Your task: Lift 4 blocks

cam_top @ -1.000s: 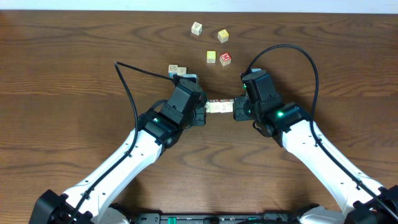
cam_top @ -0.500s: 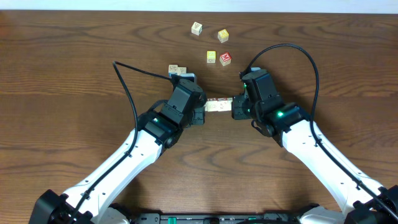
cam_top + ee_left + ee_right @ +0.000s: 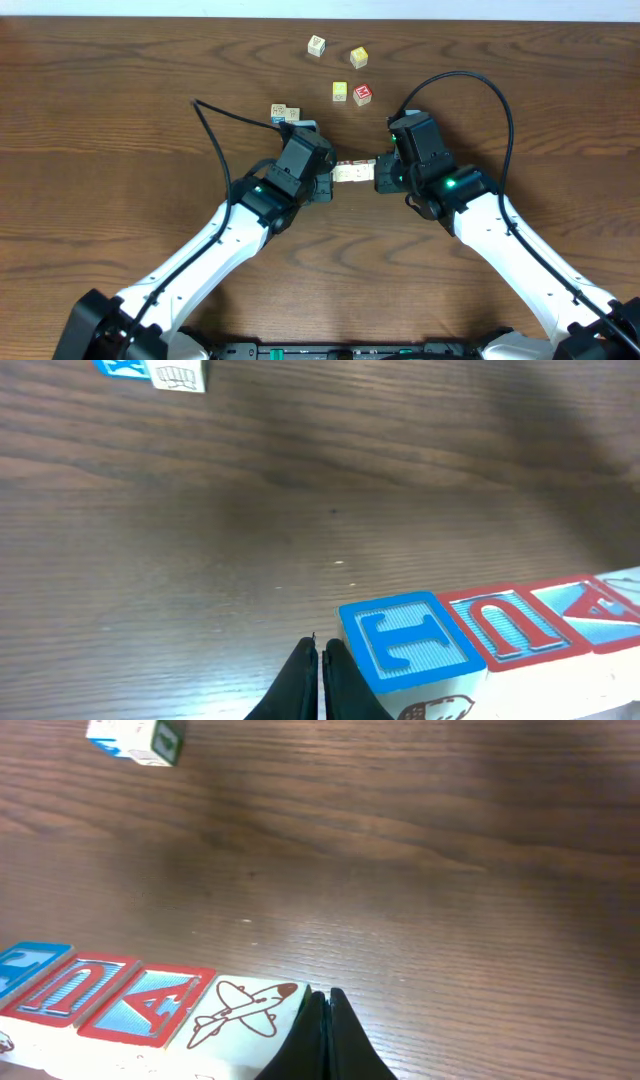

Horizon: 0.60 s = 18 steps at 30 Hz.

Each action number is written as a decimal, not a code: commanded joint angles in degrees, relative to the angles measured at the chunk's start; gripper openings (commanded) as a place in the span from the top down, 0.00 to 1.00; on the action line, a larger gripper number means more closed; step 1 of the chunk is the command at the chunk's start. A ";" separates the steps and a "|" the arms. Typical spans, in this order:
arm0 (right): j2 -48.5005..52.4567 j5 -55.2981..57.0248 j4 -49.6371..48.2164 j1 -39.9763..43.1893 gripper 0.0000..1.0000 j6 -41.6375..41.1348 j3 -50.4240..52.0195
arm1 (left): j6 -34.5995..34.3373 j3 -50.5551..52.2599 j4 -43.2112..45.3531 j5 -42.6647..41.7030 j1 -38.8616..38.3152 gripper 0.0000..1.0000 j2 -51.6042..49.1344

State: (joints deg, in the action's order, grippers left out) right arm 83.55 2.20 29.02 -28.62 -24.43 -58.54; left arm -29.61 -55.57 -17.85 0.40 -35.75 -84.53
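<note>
Near the centre of the desk [image 3: 120,120], the four blocks [image 3: 352,172] form a tight row running from 9 to 3 o'clock, squeezed end to end between the two arms. The left fingers [image 3: 326,675] are fully closed with nothing between them. Their tips press against the row's 9 o'clock end, at the blue T block [image 3: 410,645]. The right fingers [image 3: 318,1030] are likewise closed and empty, with their tips against the 3 o'clock end, at the airplane block [image 3: 245,1008]. Between those two sit a red U face and a red-framed A face. The row is clear of the wood. Toward 12 o'clock lie loose cubes: a cream cube [image 3: 316,45], two yellow cubes [image 3: 358,57], a red-topped cube [image 3: 362,95], and a pair of cubes [image 3: 285,112] just beyond the left arm.
</note>
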 commanded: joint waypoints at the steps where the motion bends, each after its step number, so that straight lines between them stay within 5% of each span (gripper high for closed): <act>1: 0.15 -18.49 -2.34 -5.11 0.99 -1.22 -2.43 | -0.31 -3.80 3.89 -16.61 -5.22 0.93 -1.05; 18: 0.59 -17.46 -2.36 -5.11 0.99 -1.29 -2.40 | -0.28 -3.80 4.68 -16.61 -5.20 0.93 -1.09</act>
State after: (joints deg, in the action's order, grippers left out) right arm 83.64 3.70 29.10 -28.62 -24.53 -58.54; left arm -30.02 -55.57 -16.53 -0.19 -35.77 -85.08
